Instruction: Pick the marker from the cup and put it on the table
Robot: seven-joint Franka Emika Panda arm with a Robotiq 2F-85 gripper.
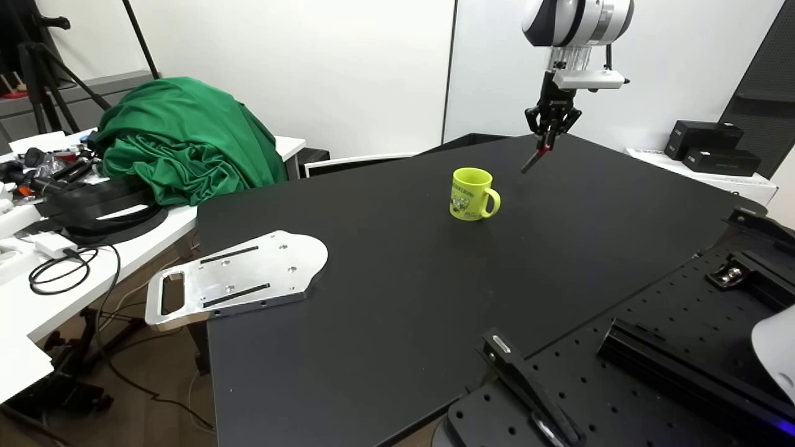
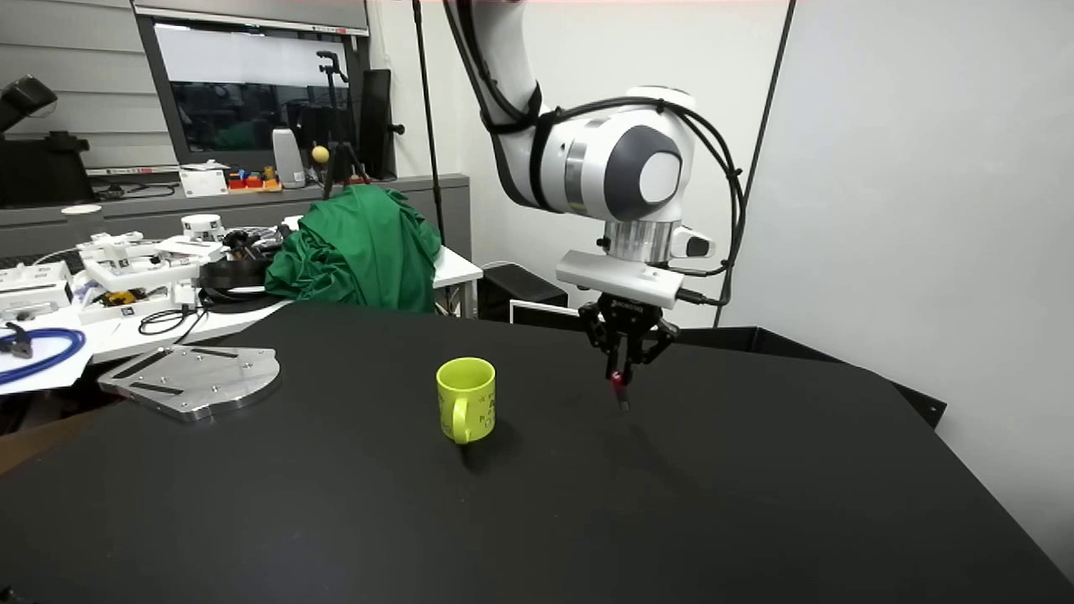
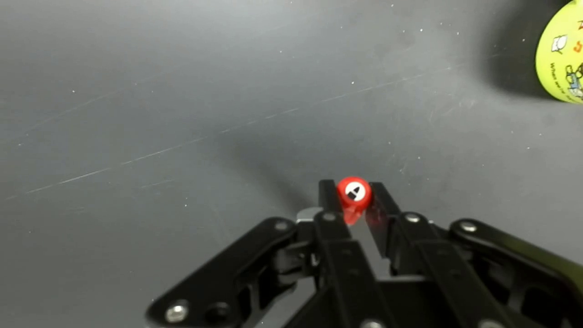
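Note:
The lime yellow-green cup (image 1: 470, 197) stands upright on the black table (image 1: 385, 347); it also shows in an exterior view (image 2: 466, 403) and at the top right of the wrist view (image 3: 560, 64), cut by the edge. My gripper (image 3: 354, 197) is shut on the marker (image 3: 354, 191), its red cap end between the fingertips. In both exterior views the gripper (image 1: 546, 139) (image 2: 619, 369) holds the marker (image 1: 534, 160) (image 2: 620, 393) tilted, its dark body pointing down. The marker is outside the cup, to its side, above the table with a shadow apart from it.
A silver metal plate (image 1: 248, 273) lies at the table's edge. A green cloth (image 1: 186, 136) and clutter cover a white desk (image 1: 143, 254). Black rails and a perforated base (image 1: 577, 372) border the table. Black boxes (image 1: 720, 161) stand on a white box beyond the table. A wall is behind.

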